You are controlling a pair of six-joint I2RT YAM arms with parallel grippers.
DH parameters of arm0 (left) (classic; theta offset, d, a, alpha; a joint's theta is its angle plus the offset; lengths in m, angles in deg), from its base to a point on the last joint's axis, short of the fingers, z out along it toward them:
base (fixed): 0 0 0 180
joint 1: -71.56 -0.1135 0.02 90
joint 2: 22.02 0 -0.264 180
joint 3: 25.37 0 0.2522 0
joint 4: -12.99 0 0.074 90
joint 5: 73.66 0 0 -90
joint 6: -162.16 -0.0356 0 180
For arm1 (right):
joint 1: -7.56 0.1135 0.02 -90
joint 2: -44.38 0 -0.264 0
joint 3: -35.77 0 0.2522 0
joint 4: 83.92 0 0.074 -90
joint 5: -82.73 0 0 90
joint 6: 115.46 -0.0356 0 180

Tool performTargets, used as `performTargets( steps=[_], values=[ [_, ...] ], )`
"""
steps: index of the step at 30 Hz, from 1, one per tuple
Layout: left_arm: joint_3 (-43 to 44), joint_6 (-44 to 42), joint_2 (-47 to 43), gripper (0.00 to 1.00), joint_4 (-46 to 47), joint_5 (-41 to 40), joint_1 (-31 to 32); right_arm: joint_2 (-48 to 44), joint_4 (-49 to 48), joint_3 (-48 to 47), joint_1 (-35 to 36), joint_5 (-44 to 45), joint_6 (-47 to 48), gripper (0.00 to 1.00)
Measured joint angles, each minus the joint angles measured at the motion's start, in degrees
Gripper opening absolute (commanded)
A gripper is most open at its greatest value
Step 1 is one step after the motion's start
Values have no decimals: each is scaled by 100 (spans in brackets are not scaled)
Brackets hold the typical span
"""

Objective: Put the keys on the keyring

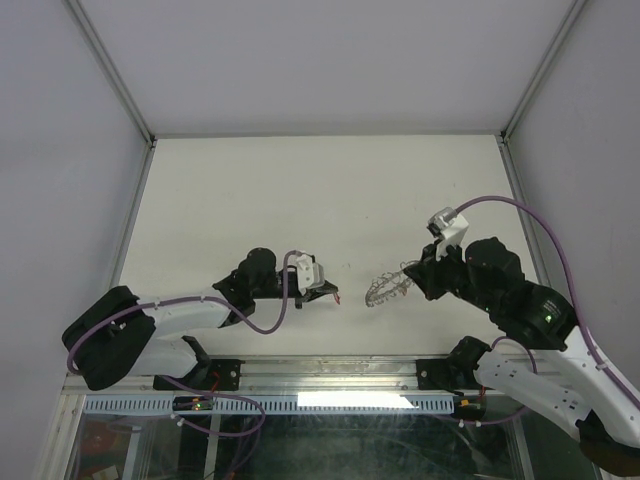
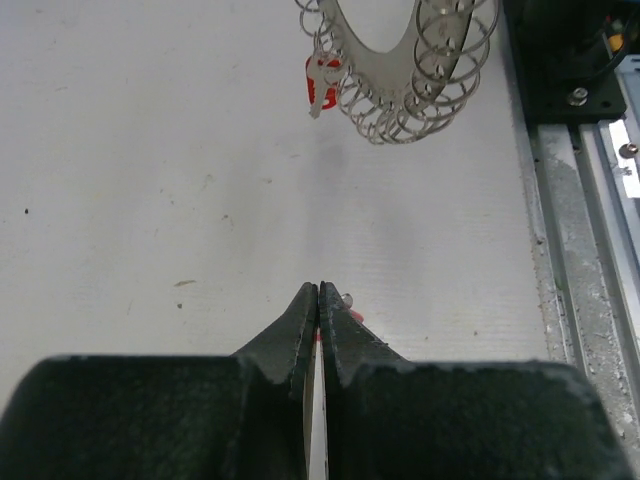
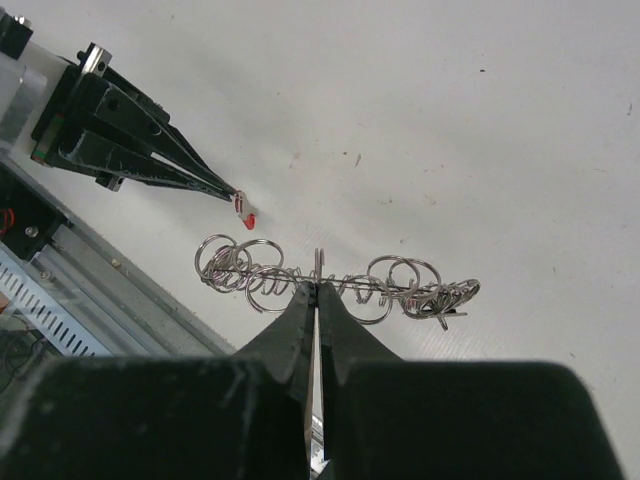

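Top external view shows a matt white table [image 1: 300,190], with the left arm [image 1: 190,315] and right arm [image 1: 500,285], both black and white, reaching toward each other along its near edge. The keyring [image 1: 388,288], a big thin wire hoop bristling with small shiny silver loops, sits right of centre by the near edge. It is pinched edge-on between the pressed-together jaws of the right gripper [image 1: 410,272]. Left of it and apart from the hoop, the left gripper [image 1: 330,293] has its tapered black jaws closed on the key [image 3: 243,208], a speck of red plastic and silver metal mostly hidden by the fingertips. Left wrist view shows a second red tag [image 2: 320,75] with a small silver key at the hoop's rim. Whether it is threaded on cannot be told, and the hoop's top is cut off there.
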Motion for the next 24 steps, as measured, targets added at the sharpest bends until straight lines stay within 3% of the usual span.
performTargets(
  steps=[14,24],
  values=[
    [-555,1460,-437,0,2492,892,-463,-81,-623,249,0,-2179,680,0],
    [-555,1681,-1292,0,3300,1086,-463,457,-1202,267,0,-3650,1104,0]
  ],
)
